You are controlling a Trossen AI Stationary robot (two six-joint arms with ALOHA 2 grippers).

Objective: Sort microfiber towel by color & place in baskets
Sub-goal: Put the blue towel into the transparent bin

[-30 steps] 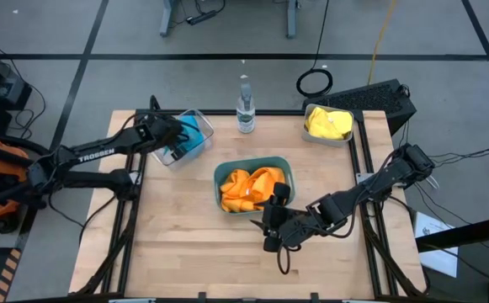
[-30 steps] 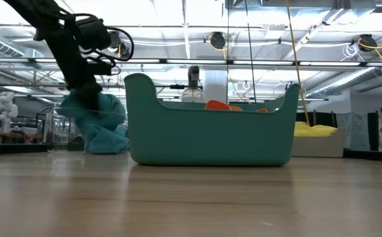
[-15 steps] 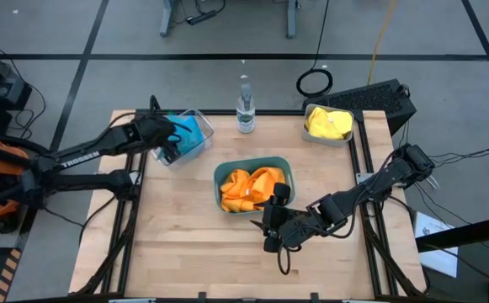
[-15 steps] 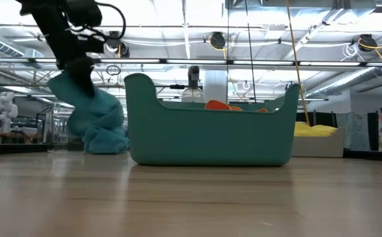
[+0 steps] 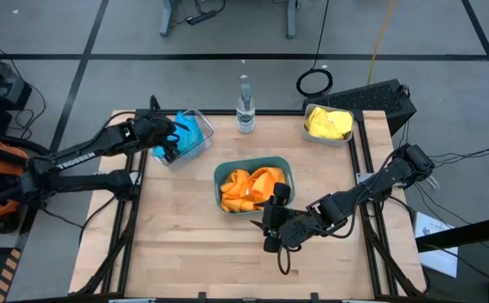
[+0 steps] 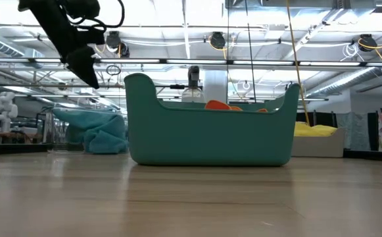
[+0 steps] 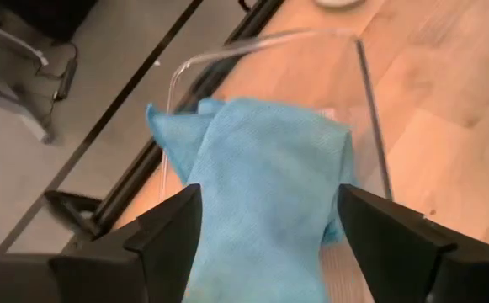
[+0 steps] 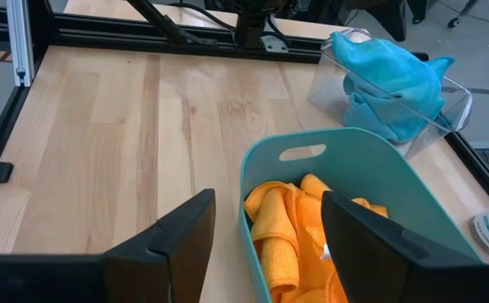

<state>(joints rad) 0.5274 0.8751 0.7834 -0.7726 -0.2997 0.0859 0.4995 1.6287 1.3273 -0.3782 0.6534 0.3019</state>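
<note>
Now the left tool (image 5: 173, 140) is hanging open and empty above the blue towel (image 5: 190, 133), which is spilling over the clear basket (image 5: 200, 119) and may slide out.

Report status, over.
Left end effector open above blue towel in clear basket. Right end effector open beside teal basket. Nothing blocking.

Three small plastic baskets sit upright on a wooden table (image 5: 177, 227). A teal basket (image 5: 253, 165), the largest, stands mid-table and holds crumpled orange towels (image 5: 248, 188). A clear basket (image 5: 195, 126) near the far left corner holds a blue towel (image 5: 188, 135) bulging above its rim. A pale grey basket (image 5: 348, 137) at the far right corner holds a yellow towel (image 5: 328, 124).
</note>
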